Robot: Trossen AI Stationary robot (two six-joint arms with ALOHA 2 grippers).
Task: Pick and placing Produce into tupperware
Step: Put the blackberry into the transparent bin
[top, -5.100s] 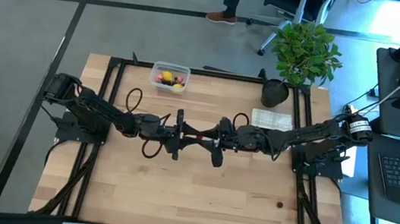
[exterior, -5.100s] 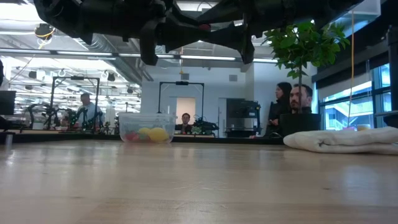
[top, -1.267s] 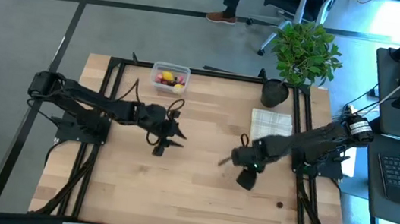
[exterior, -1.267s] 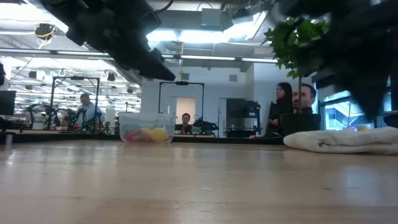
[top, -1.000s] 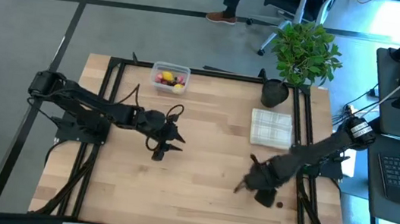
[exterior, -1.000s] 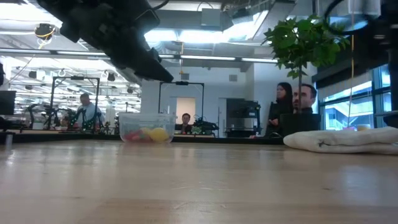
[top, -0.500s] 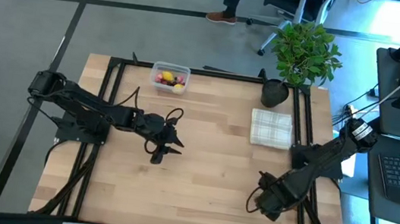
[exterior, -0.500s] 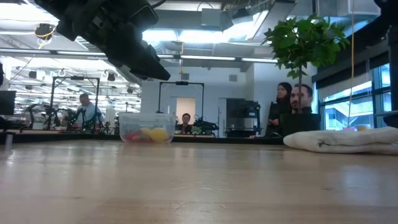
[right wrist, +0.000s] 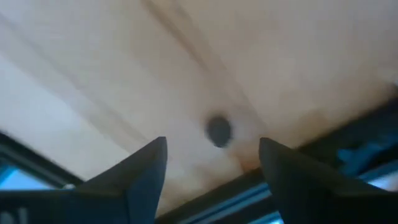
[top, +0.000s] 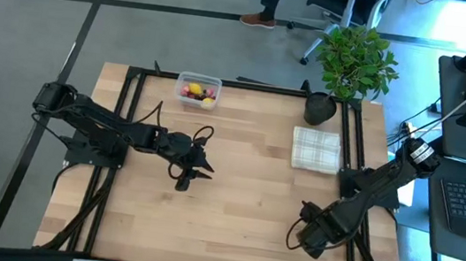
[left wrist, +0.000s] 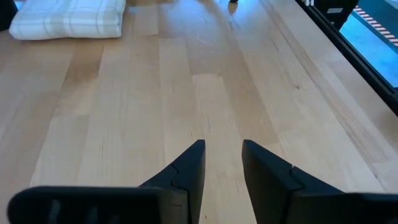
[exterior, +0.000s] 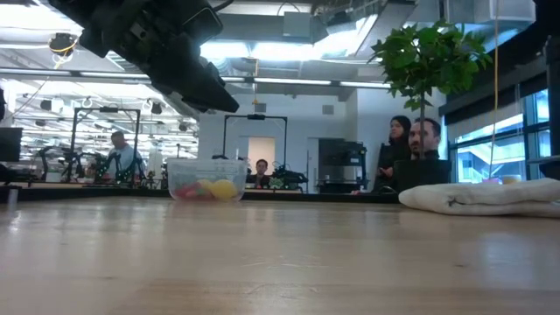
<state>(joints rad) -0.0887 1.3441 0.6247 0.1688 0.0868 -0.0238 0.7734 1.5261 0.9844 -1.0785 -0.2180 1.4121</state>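
The tupperware point(top: 198, 90), a small clear tub, stands at the table's far edge left of centre, with yellow and red produce point(exterior: 210, 187) inside. One dark berry point(right wrist: 218, 130) lies on the bare wood near the table's near right corner. My right gripper point(right wrist: 211, 142) hangs over it, pointing down, open, one finger on each side and above it. In the high view the gripper point(top: 311, 236) hides the berry. My left gripper point(left wrist: 222, 144) hovers over the table's middle point(top: 196, 169), open by a narrow gap, nothing between its fingers.
A folded white checked cloth point(top: 315, 149) lies at the right, and beyond it a black pot with a green plant point(top: 319, 108) stands at the far right corner. The black frame rail point(top: 351, 243) runs close beside my right gripper. People show beyond the table's far edge.
My right gripper has swung toward the table's near right corner, turning about its own axis as it went, and now stands over the dark berry. The berry has stayed where it was.
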